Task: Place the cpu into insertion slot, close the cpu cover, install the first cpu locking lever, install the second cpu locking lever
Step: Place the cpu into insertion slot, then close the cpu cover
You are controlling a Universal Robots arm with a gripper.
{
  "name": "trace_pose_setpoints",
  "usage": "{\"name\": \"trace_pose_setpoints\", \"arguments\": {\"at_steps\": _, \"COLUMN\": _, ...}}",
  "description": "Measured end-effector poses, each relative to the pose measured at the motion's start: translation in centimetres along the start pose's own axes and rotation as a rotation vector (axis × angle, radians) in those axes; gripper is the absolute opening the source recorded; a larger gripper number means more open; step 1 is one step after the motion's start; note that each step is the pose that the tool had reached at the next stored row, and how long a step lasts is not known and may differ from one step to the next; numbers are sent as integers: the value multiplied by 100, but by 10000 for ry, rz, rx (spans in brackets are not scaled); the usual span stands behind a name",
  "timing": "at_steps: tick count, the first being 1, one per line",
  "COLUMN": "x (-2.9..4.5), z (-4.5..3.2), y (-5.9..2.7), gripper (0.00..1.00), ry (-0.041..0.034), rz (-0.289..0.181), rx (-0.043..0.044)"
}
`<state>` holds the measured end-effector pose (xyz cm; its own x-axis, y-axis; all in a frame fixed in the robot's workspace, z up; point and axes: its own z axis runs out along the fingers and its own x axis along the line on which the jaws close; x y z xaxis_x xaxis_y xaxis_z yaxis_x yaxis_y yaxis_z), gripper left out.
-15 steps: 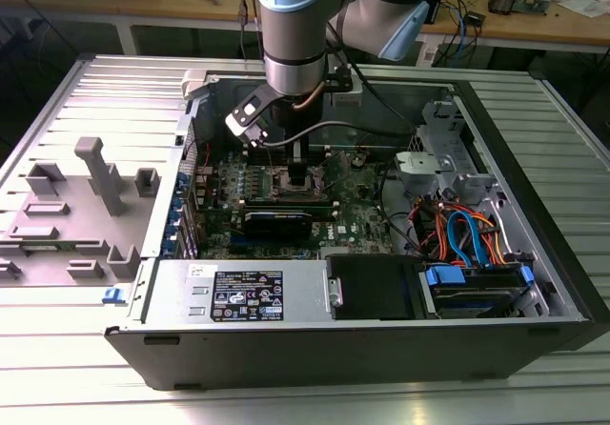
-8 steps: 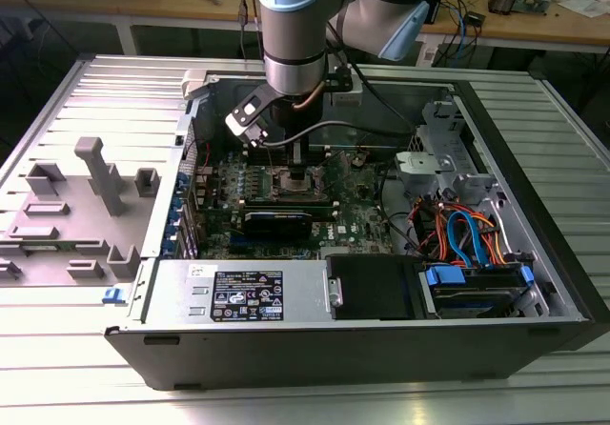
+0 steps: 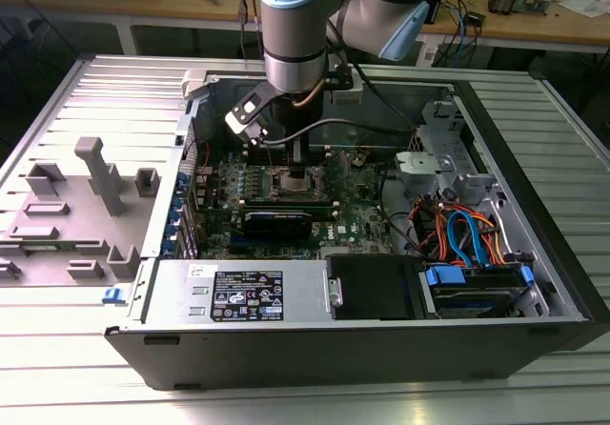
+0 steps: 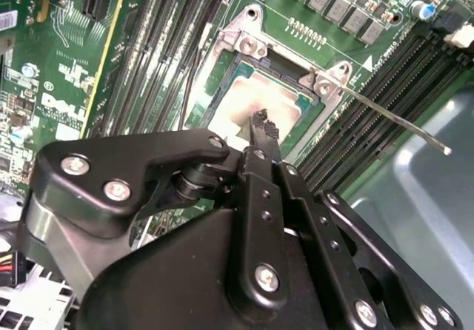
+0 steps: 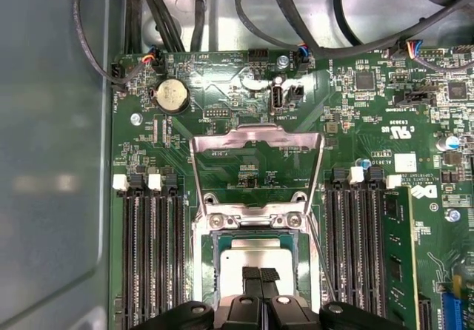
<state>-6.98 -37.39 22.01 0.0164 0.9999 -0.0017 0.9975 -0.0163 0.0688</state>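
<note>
Exterior view, left to right: a grey moulded plastic fixture tray (image 3: 91, 187) lies at 9 o'clock of the open black-and-silver computer case (image 3: 381, 349). The green circuit board (image 3: 362, 215) fills the case's middle, and a drive bay with blue and orange cables (image 3: 467, 244) sits at 3 o'clock of the board. The black two-finger gripper (image 3: 295, 172) hangs over the board's square socket. In both wrist views its fingertips are pressed together with nothing between them, just above the flat silver-grey square cpu (image 5: 255, 254). The cpu lies seated in the dark-rimmed insertion slot (image 5: 207, 267). The thin silver frame-shaped cpu cover (image 5: 255, 133) is swung open beyond the chip, judged at roughly 3 o'clock of the gripper in the exterior view. A thin wire locking lever (image 4: 392, 119) juts free beside the socket.
</note>
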Motion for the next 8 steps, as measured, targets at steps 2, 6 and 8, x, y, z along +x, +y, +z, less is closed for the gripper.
{"name": "trace_pose_setpoints", "arguments": {"at_steps": 2, "x": 0, "z": -1, "y": 2, "gripper": 11, "ry": 5, "rz": 0, "rx": 5}}
{"name": "trace_pose_setpoints", "arguments": {"at_steps": 6, "x": 0, "z": -2, "y": 2, "gripper": 11, "ry": 4, "rz": 1, "rx": 36}}
{"name": "trace_pose_setpoints", "arguments": {"at_steps": 8, "x": 0, "z": -2, "y": 2, "gripper": 11, "ry": 4, "rz": 1, "rx": 39}}
